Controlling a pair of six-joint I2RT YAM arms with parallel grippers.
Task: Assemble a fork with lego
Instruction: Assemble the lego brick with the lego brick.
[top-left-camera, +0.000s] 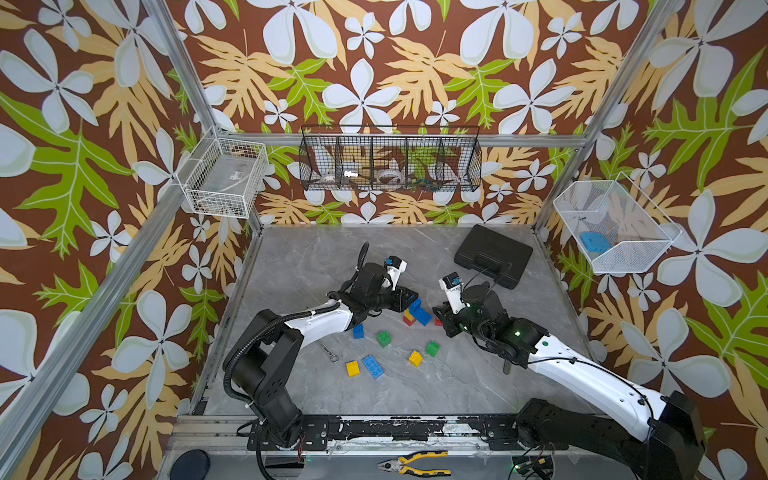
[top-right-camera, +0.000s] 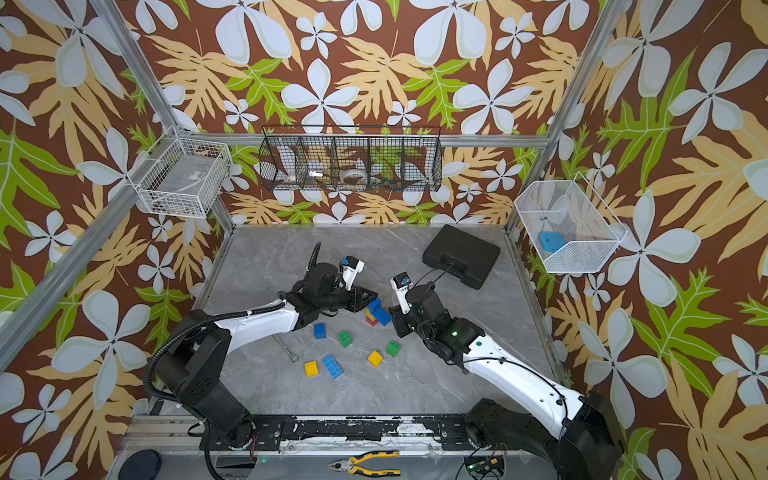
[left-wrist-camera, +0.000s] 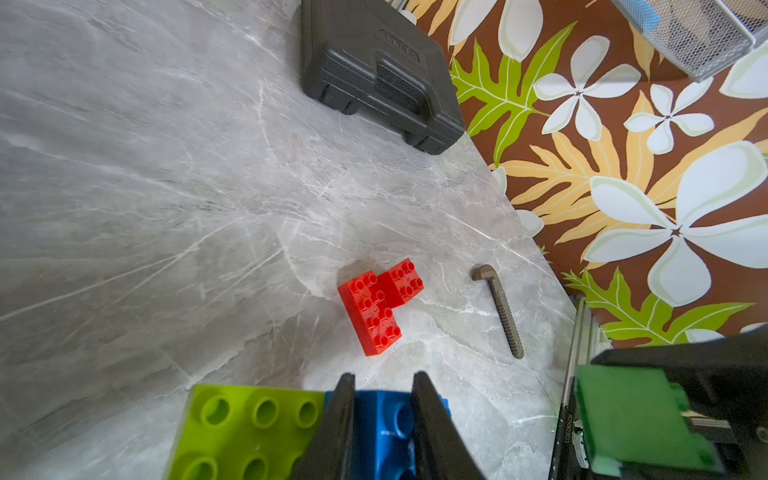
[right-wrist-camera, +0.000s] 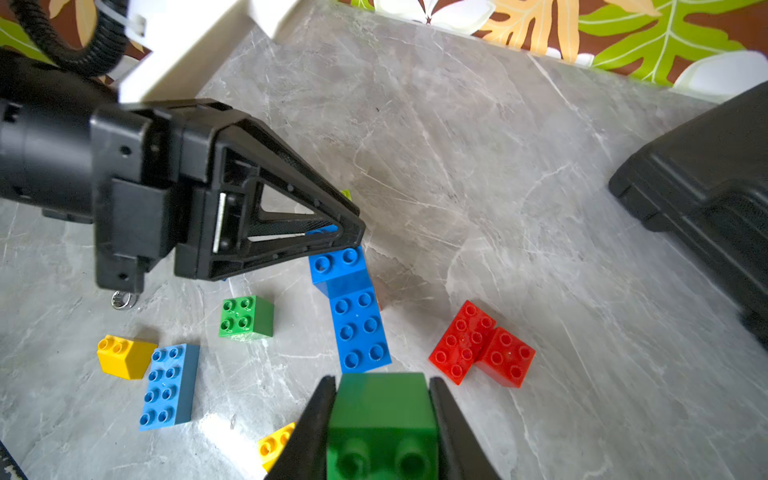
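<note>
My left gripper is shut on a blue lego brick that tops a small stack with a long blue brick, red and yellow bricks and a lime brick. Just right of the stack, my right gripper is shut on a square green brick above the table. Two joined red bricks lie beside it. Loose on the table are a blue square brick, two green ones, two yellow ones and a long blue one.
A black tool case lies at the back right. A wrench sits by the left arm and a threaded bolt near the right wall. Pliers rest on the front rail. Wire baskets hang on the walls.
</note>
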